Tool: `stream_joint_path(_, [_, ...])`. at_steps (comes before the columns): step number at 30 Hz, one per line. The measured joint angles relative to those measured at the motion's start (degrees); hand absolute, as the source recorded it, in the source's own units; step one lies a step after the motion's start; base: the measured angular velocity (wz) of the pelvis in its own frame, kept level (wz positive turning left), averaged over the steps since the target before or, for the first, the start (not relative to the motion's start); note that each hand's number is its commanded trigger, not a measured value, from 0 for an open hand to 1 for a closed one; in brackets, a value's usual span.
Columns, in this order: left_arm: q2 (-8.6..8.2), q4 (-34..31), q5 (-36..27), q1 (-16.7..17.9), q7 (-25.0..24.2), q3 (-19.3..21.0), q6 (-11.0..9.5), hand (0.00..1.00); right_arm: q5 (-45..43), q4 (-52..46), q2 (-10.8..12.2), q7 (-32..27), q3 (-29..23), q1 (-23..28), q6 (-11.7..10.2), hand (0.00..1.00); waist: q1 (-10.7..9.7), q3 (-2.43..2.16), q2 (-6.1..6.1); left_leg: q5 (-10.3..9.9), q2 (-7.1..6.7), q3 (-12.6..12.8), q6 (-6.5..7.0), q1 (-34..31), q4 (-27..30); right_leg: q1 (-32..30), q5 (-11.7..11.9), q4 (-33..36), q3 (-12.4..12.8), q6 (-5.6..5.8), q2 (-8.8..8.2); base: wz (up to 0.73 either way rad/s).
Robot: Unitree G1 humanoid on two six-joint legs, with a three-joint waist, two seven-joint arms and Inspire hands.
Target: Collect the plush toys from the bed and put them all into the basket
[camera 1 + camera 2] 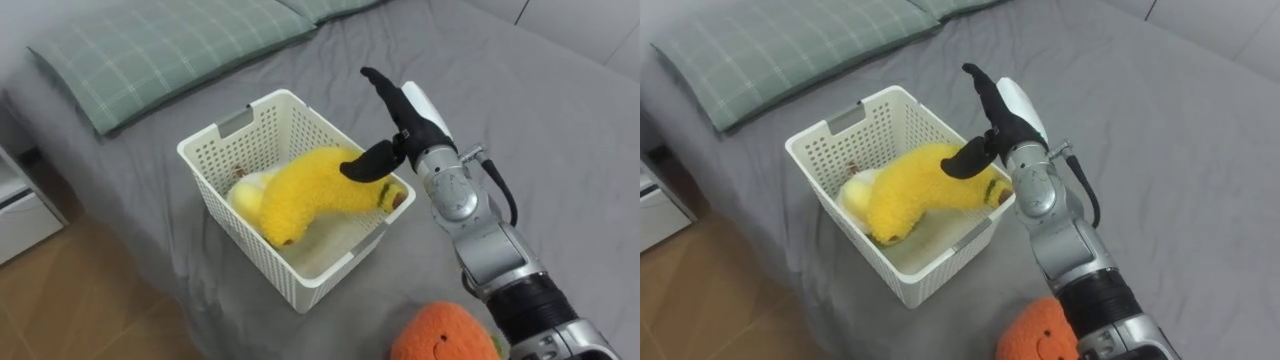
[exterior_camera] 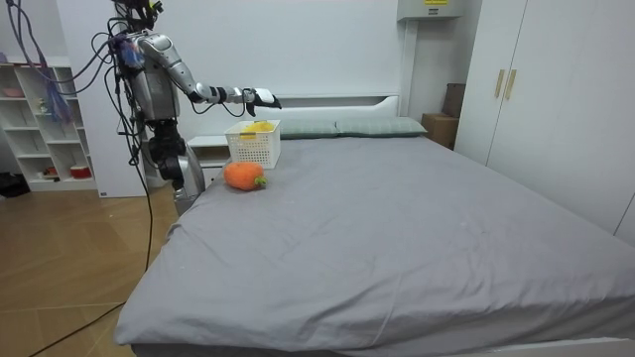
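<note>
**Two toys in the basket, one left on the bed**

The yellow plush toy [image 1: 320, 190] lay curved inside the white basket [image 1: 215, 140], with one end propped against the rim nearest the robot. A pale toy was tucked beneath it, too hidden to name. The right hand [image 1: 410, 125] hung over that rim with its fingers straight and spread, gripping nothing. Its thumb reached down to the yellow toy or just above it; contact could not be made out. By my reading the drop was done, or nearly so.

The orange plush toy [image 1: 445, 335] lay on the grey bed [image 1: 560, 150], outside the basket and close to the robot, just beside its right forearm. That looked like the one piece left to collect; the room view showed no other toy on the cover.

The basket stood near the side edge of the bed, with wooden floor [image 1: 80, 300] below on the robot's left, so a nudge that way could tip it off. A green checked pillow [image 1: 170, 50] lay beyond it. To the robot's right the cover ran wide and bare, giving the arm plenty of room to swing back toward the orange toy.
</note>
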Motion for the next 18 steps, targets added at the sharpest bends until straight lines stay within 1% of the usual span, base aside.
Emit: stream_joint_path(18, [0.02,0.01,0.00,0.05,0.06,0.07,0.03,0.00,0.27,0.11,-0.28,0.00,-0.02,-0.12,0.00,0.00,0.27,0.06,0.07,-0.03,0.18,0.02,0.01,0.03,-0.53,-0.29,0.03,0.10,0.13,-0.03,0.00,0.00])
